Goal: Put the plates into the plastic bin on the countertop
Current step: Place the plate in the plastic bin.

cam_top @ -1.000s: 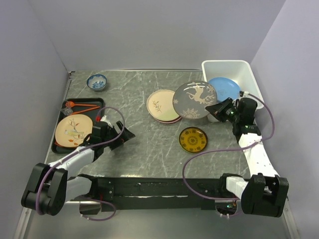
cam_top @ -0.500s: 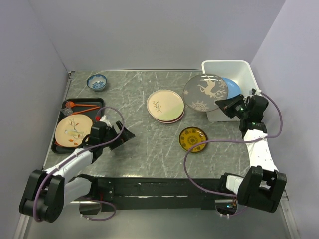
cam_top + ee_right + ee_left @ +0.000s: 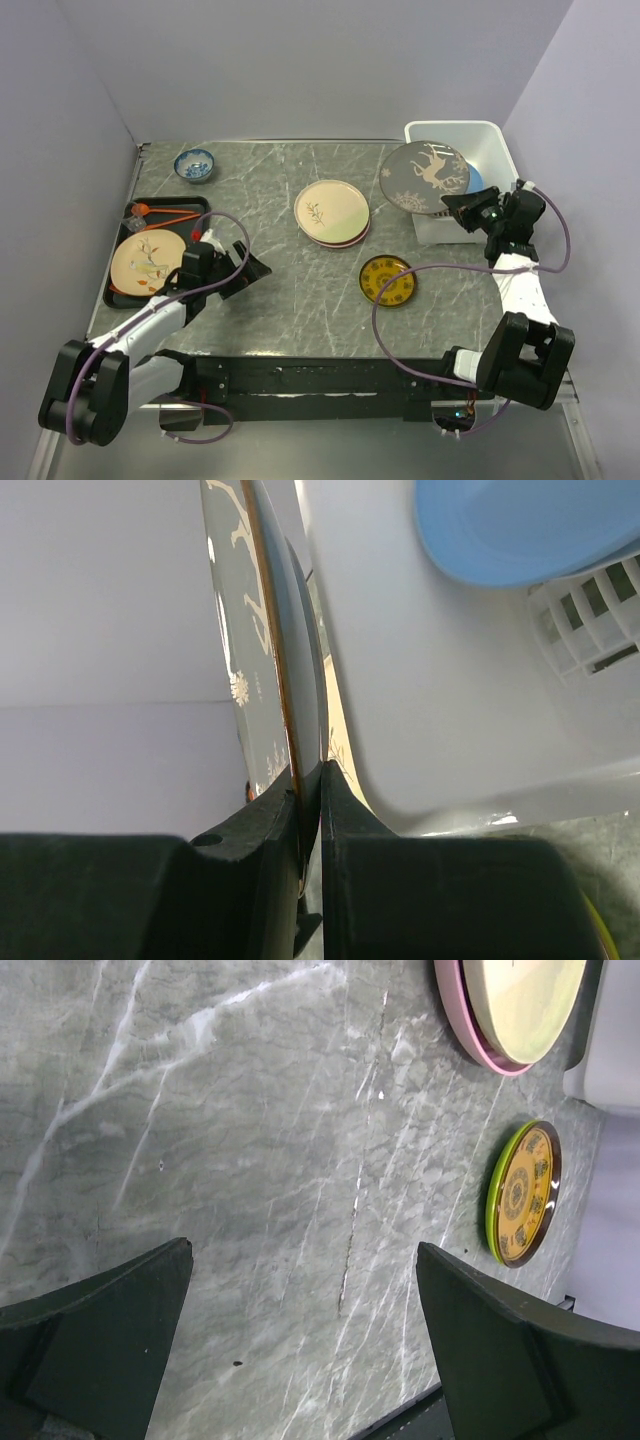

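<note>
Grey with a white deer on it, the plate (image 3: 425, 176) is pinched by its near edge in the right gripper (image 3: 458, 210), whose fingers (image 3: 270, 830) are closed tight on the rim. A second ago it hung out over the countertop (image 3: 280, 300), level with the cream sprig plate (image 3: 332, 210). Now the arm has swung it up and across, so it sits tilted ahead of the hand, overlapping the near wall of the white plastic bin (image 3: 490, 135). A blue plate (image 3: 520, 525) already lies inside, just beyond the gripper's right finger. The carry looks nearly done – what is left, I'd judge, is clearing the wall and lowering the plate onto the blue one.

The left gripper (image 3: 250, 270) has barely stirred – jaws spread wide and empty, with the small yellow-patterned plate (image 3: 522, 1195) well ahead of it.
</note>
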